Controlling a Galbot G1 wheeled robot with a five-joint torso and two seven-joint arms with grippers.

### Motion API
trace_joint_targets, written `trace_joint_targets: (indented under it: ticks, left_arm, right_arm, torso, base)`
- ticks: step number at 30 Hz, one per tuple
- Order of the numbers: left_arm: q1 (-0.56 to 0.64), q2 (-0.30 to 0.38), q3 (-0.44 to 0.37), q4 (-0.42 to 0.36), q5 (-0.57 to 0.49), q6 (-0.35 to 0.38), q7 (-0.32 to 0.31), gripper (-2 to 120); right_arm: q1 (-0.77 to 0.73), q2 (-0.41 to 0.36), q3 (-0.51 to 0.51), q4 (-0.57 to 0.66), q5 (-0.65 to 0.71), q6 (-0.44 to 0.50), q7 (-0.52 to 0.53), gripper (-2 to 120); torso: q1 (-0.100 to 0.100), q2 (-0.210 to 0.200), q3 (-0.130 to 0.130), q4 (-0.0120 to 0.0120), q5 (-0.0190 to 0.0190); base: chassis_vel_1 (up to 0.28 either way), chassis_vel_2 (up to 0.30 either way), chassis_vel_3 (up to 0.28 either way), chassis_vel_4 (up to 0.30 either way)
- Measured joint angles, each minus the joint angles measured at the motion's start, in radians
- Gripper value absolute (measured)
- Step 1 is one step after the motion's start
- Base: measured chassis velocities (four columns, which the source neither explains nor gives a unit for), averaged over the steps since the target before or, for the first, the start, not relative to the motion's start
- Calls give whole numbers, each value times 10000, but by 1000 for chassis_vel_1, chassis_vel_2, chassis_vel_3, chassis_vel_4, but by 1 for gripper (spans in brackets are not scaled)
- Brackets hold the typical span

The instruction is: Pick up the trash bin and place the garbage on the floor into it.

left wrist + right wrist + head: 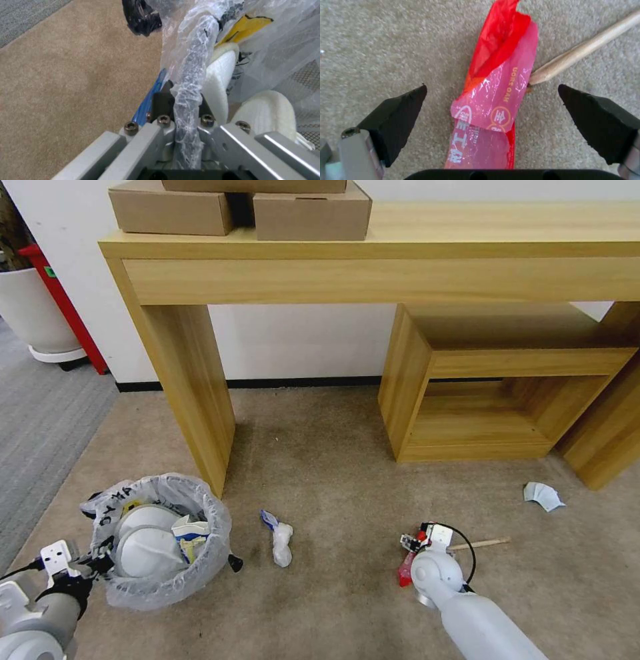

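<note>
Two tools are at work low over the beige-tan short-pile carpet floor point(333, 467). The left tool point(100, 565) is clamped on the bag-wrapped rim of the small round black trash bin lined with crinkly translucent white plastic point(200, 560), at the robot's left beside the leg of the long pale wooden desk point(187, 380). In the left wrist view the tool's fingers point(162, 105) pinch the plastic-covered rim from both sides. Inside the bin lie two white slippers point(150, 543) and a blue-white carton point(190, 533).

The right tool point(491, 93) hangs at a slant over a long red plastic wrapper with pale lettering point(496, 100), its two black fingers point(398, 115) spread wide apart on either side of it, touching neither the wrapper nor each other. A slim wooden stick point(583, 50) lies on the carpet with one end touching the wrapper's edge; in the head view the stick point(480, 544) reaches away to the right of the arm.

A crumpled white and blue scrap point(280, 537) lies on the carpet between the bin and the right arm. A pale blue mask point(543, 495) lies farther right, near the low wooden shelf unit point(467, 380) under the desk. Brown cardboard boxes point(240, 210) sit on the desk.
</note>
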Motion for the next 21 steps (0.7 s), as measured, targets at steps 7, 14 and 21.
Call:
trace_joint_targets:
  ticks: [7,14,21]
  left_arm:
    - [35,0,-8,-19,0,-18,4,1]
    - [126,20,-82,-99,-20,-40,17,1]
    - [131,33,-80,-135,-20,-51,18,1]
  right_arm:
    - [151,295,46,-562,-266,216,-265,97]
    - [345,494,-31,-1215,-534,400,-430,93]
    - [452,660,-78,-1829,-792,648,-577,84]
  torso:
    - [0,0,0,0,1]
    - [0,0,0,0,1]
    - [0,0,0,0,1]
  base:
    - [0,0,0,0]
    - [0,0,0,0]
    - [0,0,0,0]
